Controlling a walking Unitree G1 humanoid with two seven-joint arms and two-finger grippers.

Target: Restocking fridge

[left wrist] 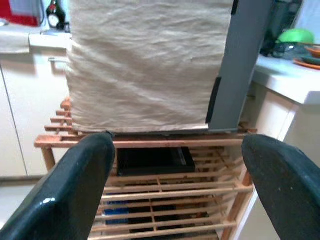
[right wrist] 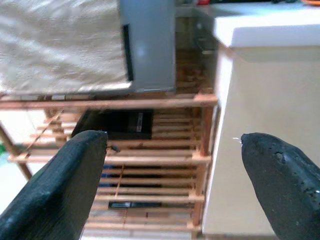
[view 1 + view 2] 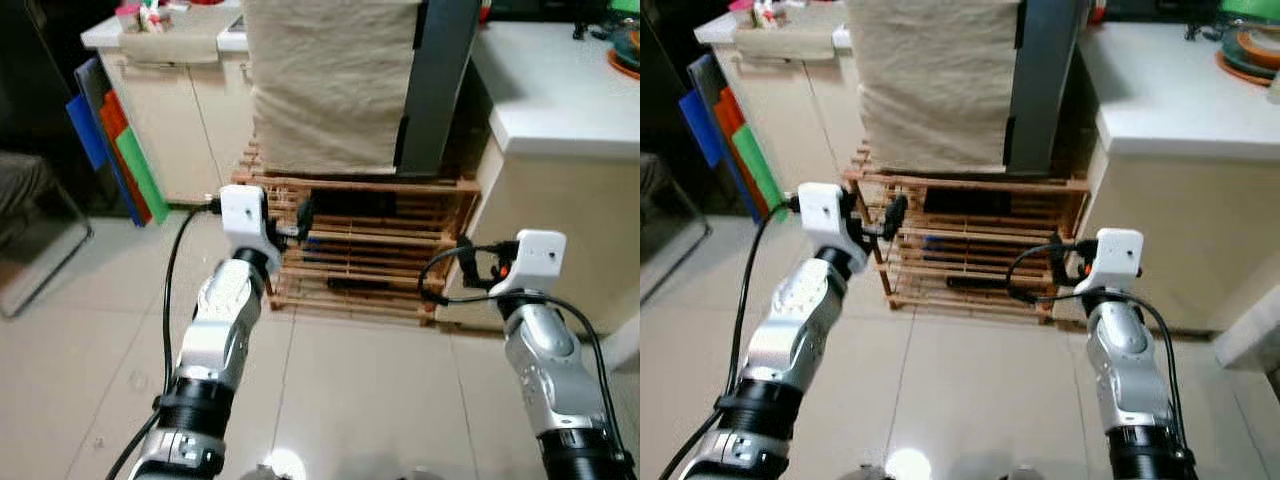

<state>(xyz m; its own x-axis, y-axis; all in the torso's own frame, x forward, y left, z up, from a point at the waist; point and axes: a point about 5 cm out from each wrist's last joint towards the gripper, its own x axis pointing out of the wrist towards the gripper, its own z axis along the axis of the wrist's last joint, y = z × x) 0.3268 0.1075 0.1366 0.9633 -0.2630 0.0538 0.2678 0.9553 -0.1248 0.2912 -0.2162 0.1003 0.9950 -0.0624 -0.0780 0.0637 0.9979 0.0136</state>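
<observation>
The robot stands facing a small fridge [image 3: 335, 80] that sits on top of a slatted wooden rack [image 3: 365, 250]. A beige cloth [image 1: 145, 60] drapes the fridge's front and left side; its grey right side [image 3: 440, 80] is bare. Nothing is in hand, so I judge this to be the approach, before any door is opened or any item picked up.

The left gripper [image 1: 175, 150] is raised toward the rack's top left corner. Its fingers [image 1: 70, 190] are spread wide and hold nothing; in the left wrist view the cloth-covered fridge and the rack's top rail sit framed between them, still apart from the tips. The right gripper [image 2: 172, 150] is raised near the rack's right end, beside the white tabletop [image 3: 560, 100] and its cabinet side. Its fingers [image 2: 65, 185] are likewise spread wide and empty, with the rack's shelves and the fridge's lower right corner beyond them.

The fridge lies ahead of and above both sets of fingers, touching neither. A dark flat object [image 1: 152, 160] lies on the rack's upper shelf, under the fridge.

The next move probably calls for closing the gap and finding the door's edge. The cloth hides the door and any handle, so it may have to be lifted or drawn aside first.
</observation>
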